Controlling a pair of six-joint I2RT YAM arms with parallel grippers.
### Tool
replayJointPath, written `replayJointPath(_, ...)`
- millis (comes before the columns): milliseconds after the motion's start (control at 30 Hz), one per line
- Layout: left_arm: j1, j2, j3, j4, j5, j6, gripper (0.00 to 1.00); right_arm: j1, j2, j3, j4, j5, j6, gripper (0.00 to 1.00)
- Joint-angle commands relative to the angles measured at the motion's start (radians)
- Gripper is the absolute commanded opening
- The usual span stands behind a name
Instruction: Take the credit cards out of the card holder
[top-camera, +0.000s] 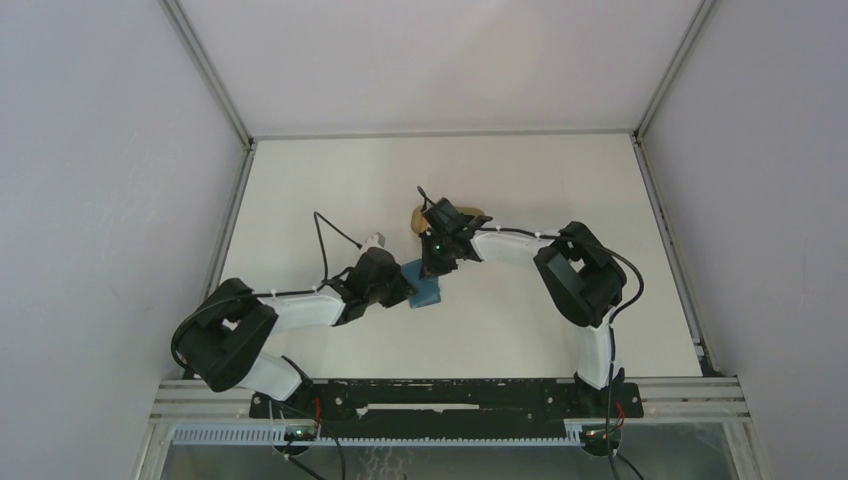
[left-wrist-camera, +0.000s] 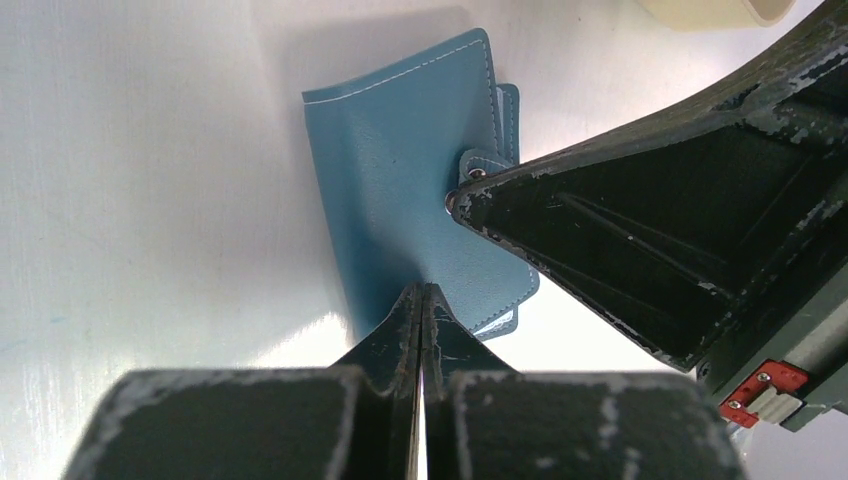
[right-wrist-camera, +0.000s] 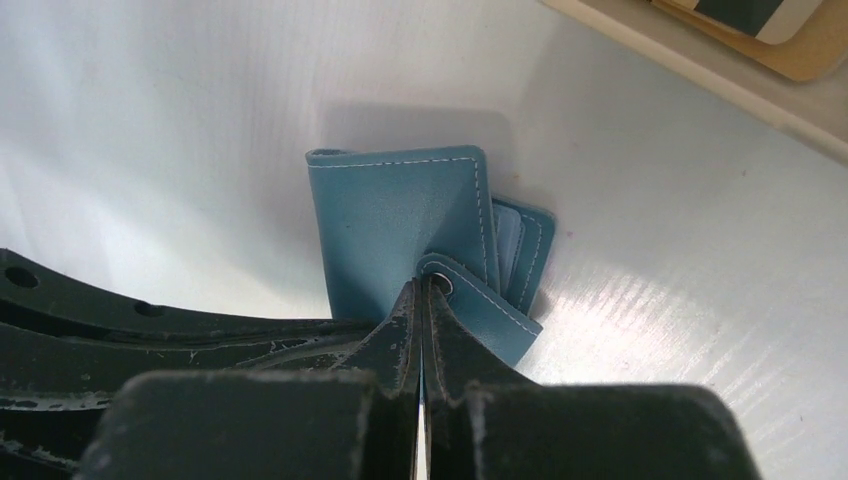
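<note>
1. At the near middle of the tabletop (top-camera: 500, 340), the left tool (left-wrist-camera: 421, 296) has its fingers pressed together, with the tips against the near edge of the card holder (left-wrist-camera: 400, 170).
2. The teal card holder is between the two tools.
3. The right tool (right-wrist-camera: 421, 290) is likewise pressed together, its tips at the snap tab (right-wrist-camera: 490, 305).
4. Farther back, a beige tray (right-wrist-camera: 660, 50) holds a tan card (right-wrist-camera: 805, 55).
</note>
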Motion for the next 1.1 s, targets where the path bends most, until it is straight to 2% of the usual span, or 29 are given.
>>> replayJointPath(0, -0.023, 0.058, -0.052, -0.258, -0.006, 0.040, 0.00, 0.041, 0.212, -0.158, -0.042, 0.026, 0.014, 0.00)
replayJointPath(500, -0.022, 0.030, -0.031, -0.301, -0.040, 0.054, 0.00, 0.038, 0.200, -0.230, -0.040, 0.062, 0.009, 0.00)
replayJointPath(600, -0.023, 0.022, -0.017, -0.316, -0.049, 0.061, 0.00, 0.039, 0.132, -0.248, -0.036, 0.106, 0.004, 0.20)
replayJointPath(667, -0.023, 0.018, -0.006, -0.323, -0.052, 0.067, 0.00, 0.033, 0.050, -0.249, -0.045, 0.146, -0.004, 0.37)
replayJointPath(733, -0.023, 0.012, 0.009, -0.331, -0.055, 0.076, 0.01, 0.013, -0.027, -0.247, -0.047, 0.165, -0.013, 0.46)
replayJointPath(800, -0.022, 0.005, 0.033, -0.349, -0.057, 0.090, 0.08, -0.009, -0.094, -0.234, -0.062, 0.170, -0.024, 0.49)
replayJointPath(1067, -0.015, -0.101, 0.152, -0.473, -0.122, 0.141, 0.48, -0.119, -0.301, -0.161, -0.108, 0.174, -0.068, 0.70)
